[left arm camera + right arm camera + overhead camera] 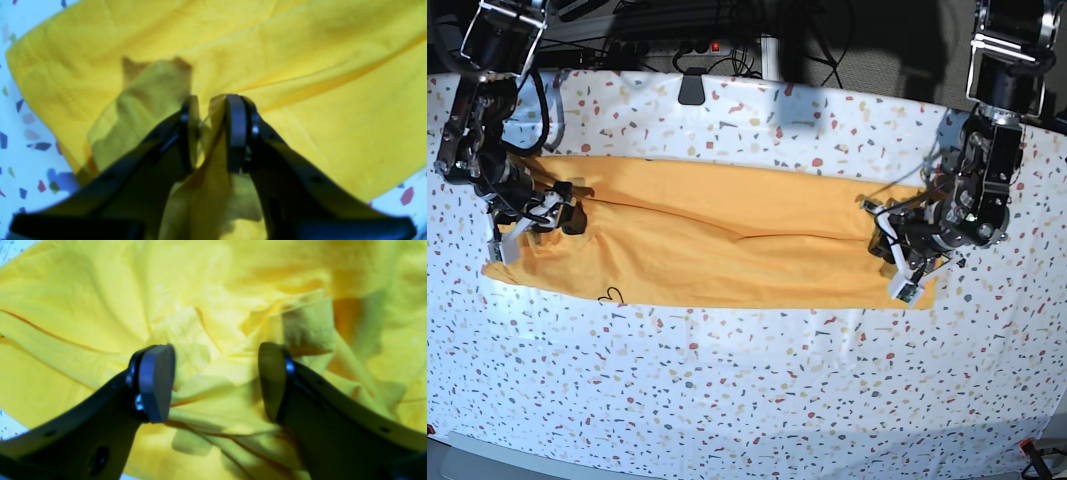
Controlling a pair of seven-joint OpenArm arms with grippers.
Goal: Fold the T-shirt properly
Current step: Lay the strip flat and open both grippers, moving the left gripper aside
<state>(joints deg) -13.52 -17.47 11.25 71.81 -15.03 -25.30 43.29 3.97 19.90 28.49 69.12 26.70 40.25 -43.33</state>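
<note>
two arms: one at each end of the t-shirt [717, 240], a long orange band across the middle of the base view on the speckled table cover [757, 400].
right gripper [217, 383]: left of frame, jaws spread wide over rumpled cloth, grasping nothing.
left gripper [208, 133]: right of frame, clenched on a pinch of the t-shirt's edge.
progress: sides look folded in lengthwise; my guess is the crosswise folds remain.
hard to see: wrist views blurred; left end bunched, sleeves hidden.
</note>
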